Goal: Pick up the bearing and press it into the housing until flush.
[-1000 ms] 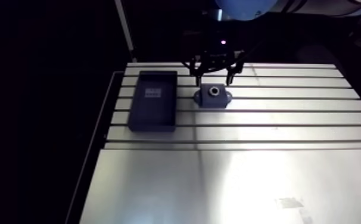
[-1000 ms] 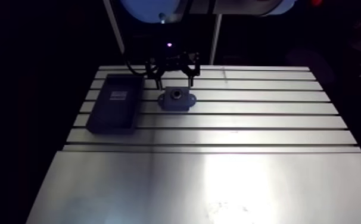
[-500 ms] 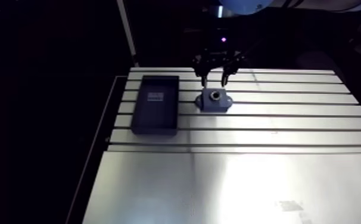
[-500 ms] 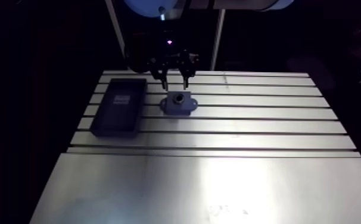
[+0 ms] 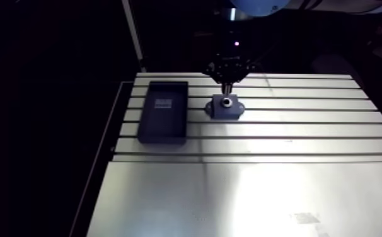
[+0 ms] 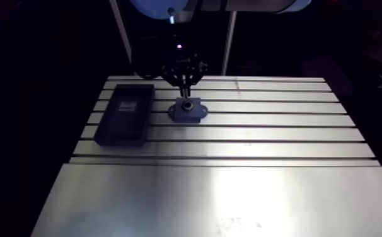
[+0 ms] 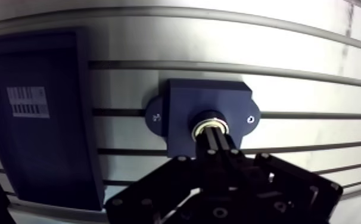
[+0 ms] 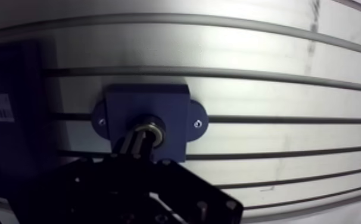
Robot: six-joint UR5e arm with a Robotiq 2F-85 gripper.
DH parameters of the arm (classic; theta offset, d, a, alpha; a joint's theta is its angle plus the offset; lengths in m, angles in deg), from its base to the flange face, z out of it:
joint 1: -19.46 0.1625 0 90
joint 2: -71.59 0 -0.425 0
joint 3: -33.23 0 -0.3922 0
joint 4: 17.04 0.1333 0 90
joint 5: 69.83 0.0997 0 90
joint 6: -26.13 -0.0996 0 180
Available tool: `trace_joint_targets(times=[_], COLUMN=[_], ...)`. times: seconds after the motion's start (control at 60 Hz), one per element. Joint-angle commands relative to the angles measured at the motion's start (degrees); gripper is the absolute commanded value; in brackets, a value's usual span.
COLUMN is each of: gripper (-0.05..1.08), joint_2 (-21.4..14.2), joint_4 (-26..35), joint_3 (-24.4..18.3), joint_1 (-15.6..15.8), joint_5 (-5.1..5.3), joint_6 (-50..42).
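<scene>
— Where are you working?

— I'm hanging over the far part of the slotted worktop (image 5: 263, 189). A dark tray (image 5: 163, 110) is lying beside the housing (image 7: 183, 101), not touching it.

— And the bearing?

— The bearing (image 7: 214, 124) is sitting in the housing's bore, showing as a bright ring. My fingers (image 7: 209, 146) are pressed together, pinching nothing, and their tips are meeting that ring.

— How are you going about it?

— I'm judging this to be the pressing step. I'm aiming to push straight down, centred on the ring, so it isn't cocking in the bore. I'm also going slowly, since I can't tell whether the housing is fastened down. I can't say whether the bearing is flush yet, because my fingers are hiding part of the rim.

— Any writing?

— The tray is carrying a pale label (image 7: 28, 101) with rows of print, too small for reading. I'm finding nothing legible on the housing.
</scene>
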Motion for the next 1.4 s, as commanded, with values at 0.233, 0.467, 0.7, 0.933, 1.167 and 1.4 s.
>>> trace_joint_targets(times=[0.233, 0.467, 0.7, 0.933, 1.167, 1.4], gripper=[1.0, 1.01, 1.02, 1.02, 1.02, 1.01], joint_2=[-0.31, -0.23, -0.22, -0.14, -0.04, 0.22], joint_4=[-0.06, -0.32, -0.42, -0.5, -0.76, -0.94], joint_3=[0.78, 1.24, 1.6, 1.59, 1.59, 1.5], joint_1=[0.12, 0.12, 0.02, 0.01, -0.06, -0.32], joint_5=[-0.15, 0.28, 0.1, -0.06, -0.07, 0.01], joint_6=[0.05, 0.14, 0.17, 0.32, 0.39, 0.4])
